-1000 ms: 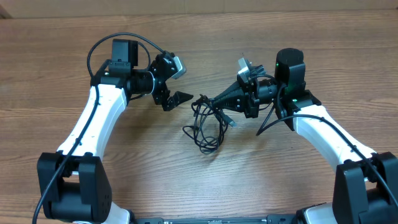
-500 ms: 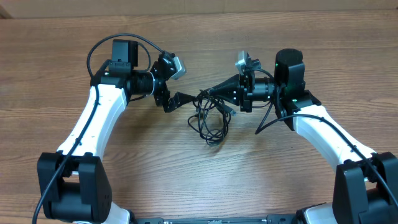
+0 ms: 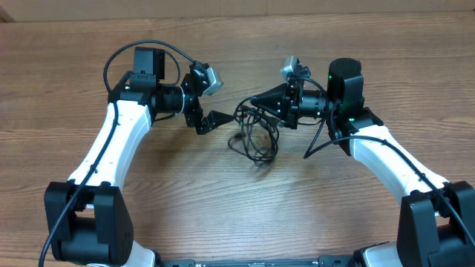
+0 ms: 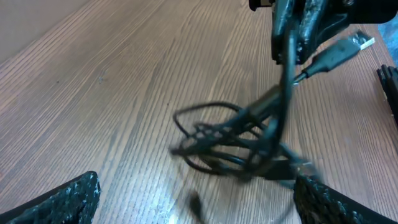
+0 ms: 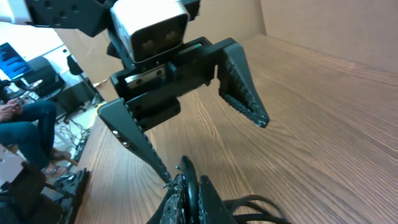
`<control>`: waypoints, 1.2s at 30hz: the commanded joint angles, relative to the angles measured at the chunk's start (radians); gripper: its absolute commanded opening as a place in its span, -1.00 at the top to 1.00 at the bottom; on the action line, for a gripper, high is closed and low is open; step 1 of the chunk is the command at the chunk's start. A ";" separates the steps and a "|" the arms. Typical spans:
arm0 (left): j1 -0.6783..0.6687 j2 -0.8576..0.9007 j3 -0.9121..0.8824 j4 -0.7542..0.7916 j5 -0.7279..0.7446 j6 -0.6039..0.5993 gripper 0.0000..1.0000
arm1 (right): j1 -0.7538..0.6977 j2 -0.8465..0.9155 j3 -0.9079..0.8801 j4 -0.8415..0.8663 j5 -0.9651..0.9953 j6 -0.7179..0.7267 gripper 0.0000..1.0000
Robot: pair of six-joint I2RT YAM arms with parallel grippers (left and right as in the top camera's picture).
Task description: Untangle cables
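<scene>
While its jaws were pinched together on the upper strands of the cables (image 3: pixel 256 138), the right end effector (image 3: pixel 252 104) pointed leftward toward the middle of the wooden surface (image 3: pixel 297 211). From that grip the thin black cords hung down as one tangled bundle of loops, spreading below and just left of the fingertips. The left wrist view showed the bundle blurred, so it could not be told whether its lowest loops touched the wood. A plug (image 4: pixel 349 46) with a silver tip stuck out beside the clamped fingers, higher than the rest of the tangle.

Facing it from the other side, the left end effector (image 5: pixel 214 149) had its jaws spread wide apart and gripped nothing. One ribbed finger (image 5: pixel 244 87) reached forward, and the cables lay just beyond the two tips, near them but apart. Above those fingers sat the white wrist camera (image 5: pixel 149 28).

Farther out, the left arm (image 3: pixel 111 148) and the right arm (image 3: pixel 386 159) curved back to their dark bases at the near edge.
</scene>
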 commanded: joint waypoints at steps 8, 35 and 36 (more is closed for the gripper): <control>-0.001 0.002 0.006 0.000 0.032 -0.004 -0.98 | 0.000 -0.026 0.013 0.003 0.003 0.004 0.92; -0.017 0.002 0.006 0.026 -0.038 -0.039 -0.99 | 0.037 -0.026 0.013 0.105 -0.299 0.000 0.89; -0.023 0.002 0.006 0.027 -0.039 -0.038 -0.99 | 0.037 -0.026 0.013 0.105 -0.299 0.000 0.89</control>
